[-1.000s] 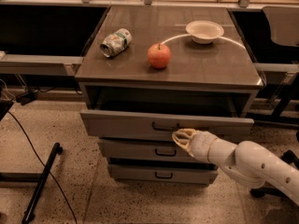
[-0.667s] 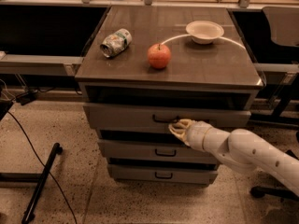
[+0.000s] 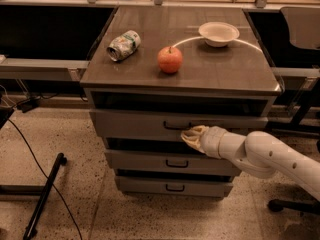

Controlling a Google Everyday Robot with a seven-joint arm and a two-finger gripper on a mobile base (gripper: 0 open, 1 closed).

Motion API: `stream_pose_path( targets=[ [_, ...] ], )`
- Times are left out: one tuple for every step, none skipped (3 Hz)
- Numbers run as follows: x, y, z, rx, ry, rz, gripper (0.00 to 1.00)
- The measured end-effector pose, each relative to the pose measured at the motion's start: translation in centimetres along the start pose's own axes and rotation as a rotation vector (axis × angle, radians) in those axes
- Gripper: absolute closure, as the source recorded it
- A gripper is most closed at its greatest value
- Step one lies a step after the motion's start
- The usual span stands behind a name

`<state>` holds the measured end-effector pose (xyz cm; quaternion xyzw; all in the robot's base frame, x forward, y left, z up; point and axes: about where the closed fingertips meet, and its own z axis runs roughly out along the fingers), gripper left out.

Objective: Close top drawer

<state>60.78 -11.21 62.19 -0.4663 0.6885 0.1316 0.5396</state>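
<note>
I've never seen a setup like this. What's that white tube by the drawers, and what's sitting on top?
The white tube is a robot arm. Its tip, the gripper, rests against the front of the top drawer, beside the handle, apparently to push it shut; it seems to hold nothing. The one picture looks down at the cabinet from the front. On its top lie a crushed can, an apple and a white bowl. Two more drawers sit below.
</note>
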Motion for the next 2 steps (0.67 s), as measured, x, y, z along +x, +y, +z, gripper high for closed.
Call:
stream_pose_path(
  targets=[
    [2.8,2.5,-3.1,-0.057,0.016,0.047,1.0],
    [3.6,5.6,-9.1,-0.094,-0.031,0.089,1.0]
  ],
)
